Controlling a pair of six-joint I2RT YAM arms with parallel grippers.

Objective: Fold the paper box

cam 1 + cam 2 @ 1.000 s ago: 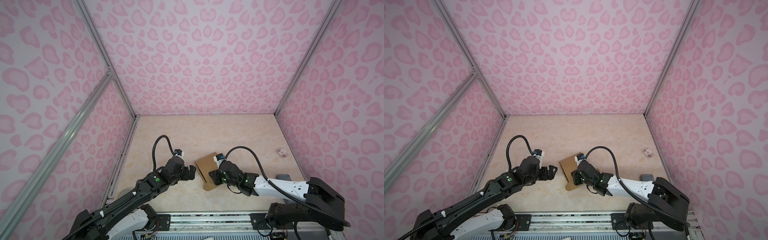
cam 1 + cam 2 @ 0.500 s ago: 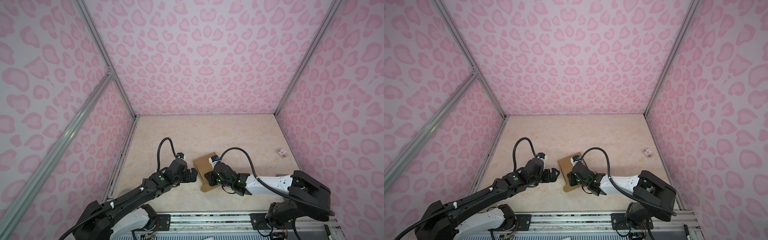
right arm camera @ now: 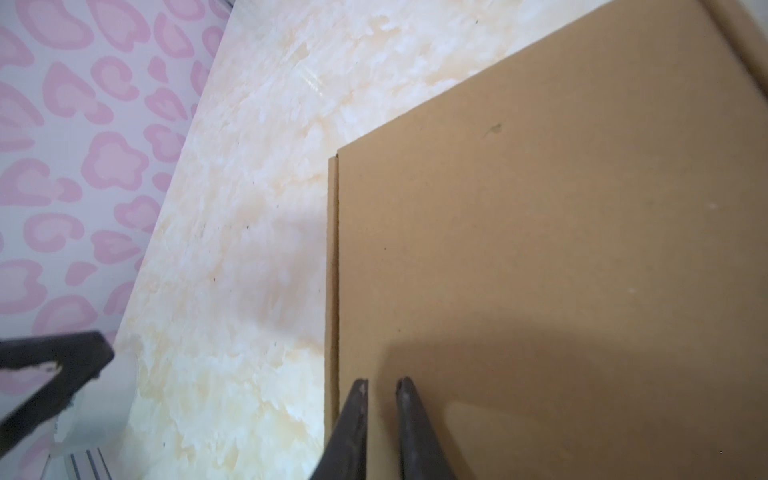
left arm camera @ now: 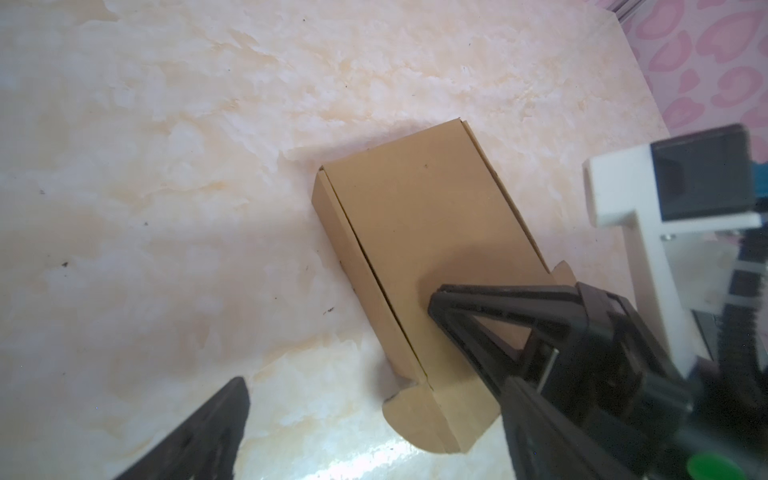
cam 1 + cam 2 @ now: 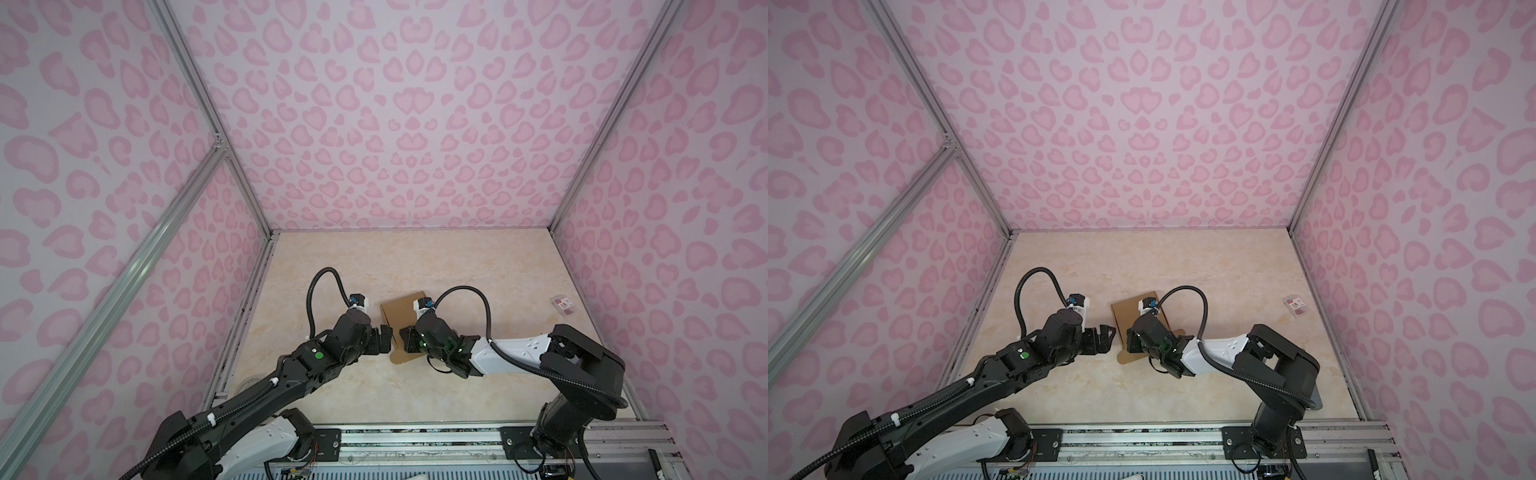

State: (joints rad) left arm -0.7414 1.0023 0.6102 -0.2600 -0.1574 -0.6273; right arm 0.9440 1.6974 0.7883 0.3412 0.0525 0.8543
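- Two arms were low at the paper box (image 5: pixel 399 309), which lay on the table (image 5: pixel 415 399) near the middle, a little toward the front.
- Through the left wrist camera I saw the lid (image 4: pixel 424 232) folded down over the body of the box. A thin dark seam ran along one long side, and a rounded tab (image 4: pixel 432 419) stuck out flat past the near end.
- My right gripper (image 3: pixel 381 382) was almost closed, with a slim gap between the tips and nothing in it. The tips rested on the lid close to the seam edge. I could not tell whether they pressed or merely touched.
- My left gripper (image 5: pixel 384 336) stood wide apart and empty, just beside the box's left wall. As far as I could see it was not touching.
- I judged the fold nearly done. The step in hand looked like pinning the lid shut so the last tab could go in.
- The next move, I reckoned, called for the left claw to catch that tab, bend it up and tuck it in. The right would need to hold the lid down without shoving the box.
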